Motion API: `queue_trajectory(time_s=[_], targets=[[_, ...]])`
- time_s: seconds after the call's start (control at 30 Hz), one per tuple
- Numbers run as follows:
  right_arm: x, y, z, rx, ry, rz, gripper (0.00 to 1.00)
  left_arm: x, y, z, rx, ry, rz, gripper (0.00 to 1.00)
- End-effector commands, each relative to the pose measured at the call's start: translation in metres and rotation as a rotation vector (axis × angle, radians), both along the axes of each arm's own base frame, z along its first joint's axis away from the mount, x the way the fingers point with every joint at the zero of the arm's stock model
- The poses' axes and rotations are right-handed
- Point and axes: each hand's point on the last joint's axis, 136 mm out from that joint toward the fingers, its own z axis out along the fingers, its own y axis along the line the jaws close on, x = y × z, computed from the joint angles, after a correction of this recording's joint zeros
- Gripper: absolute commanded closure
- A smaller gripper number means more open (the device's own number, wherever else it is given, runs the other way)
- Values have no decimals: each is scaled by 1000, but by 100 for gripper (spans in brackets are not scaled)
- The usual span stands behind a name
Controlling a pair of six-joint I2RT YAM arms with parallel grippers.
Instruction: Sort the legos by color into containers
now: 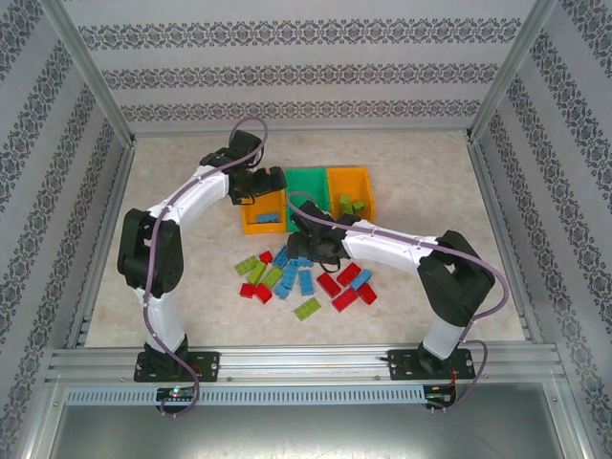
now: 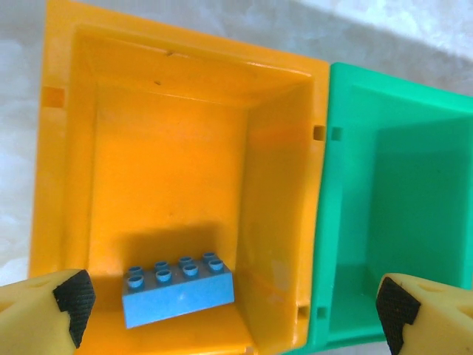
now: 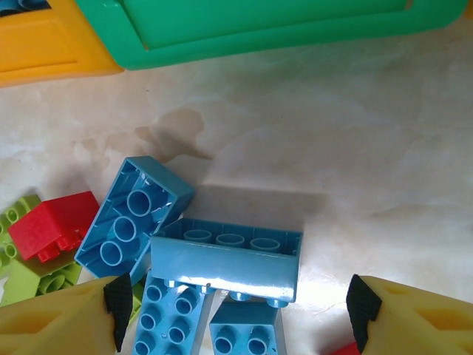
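Three containers stand in a row at the back: a left orange bin (image 1: 251, 226), a green bin (image 1: 308, 179) and a right orange bin (image 1: 363, 181) holding lime green bricks (image 1: 351, 205). My left gripper (image 2: 230, 307) hangs open over the left orange bin (image 2: 162, 148), and one light blue brick (image 2: 177, 288) lies loose on the bin's floor below it. My right gripper (image 3: 240, 309) is open low over a heap of blue legos (image 1: 296, 273). A blue brick (image 3: 225, 259) tipped on its side lies between its fingertips, untouched.
Loose legos lie scattered in front of the bins: lime green ones (image 1: 258, 271) on the left, red ones (image 1: 346, 285) on the right, and one lime brick (image 1: 307, 308) nearest the front. The green bin (image 2: 399, 222) looks empty in the left wrist view. Patterned walls enclose the table.
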Motion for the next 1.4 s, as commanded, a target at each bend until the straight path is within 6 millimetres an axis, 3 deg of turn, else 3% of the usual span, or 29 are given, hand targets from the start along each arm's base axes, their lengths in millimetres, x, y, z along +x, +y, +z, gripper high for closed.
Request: queue_trajectory(time_s=[0.0,0.33,0.63,0.93,1.2,1.3,1.37], targets=[[-2,-1,-6,-34,22,-34,20,-2,11,17,32,-62,-4,1],[-6,18,-19,-62,64,20,17,-13,22,16,76,-77,3,1],[-6,13,-34,-112,99,22,21,-19,28,15,94,-76,8,1],[-3,-10,-40,-160,109,20,28,-25,32,12,109,-68,15,1],[-2,-7,-45,-184,130,70,33,-25,33,13,110,-70,25,1],[5,-5,-35,-164,82,76,35,-28,39,17,136,-76,31,1],[14,0,-15,-147,33,95,35,-31,45,20,160,-80,39,1]])
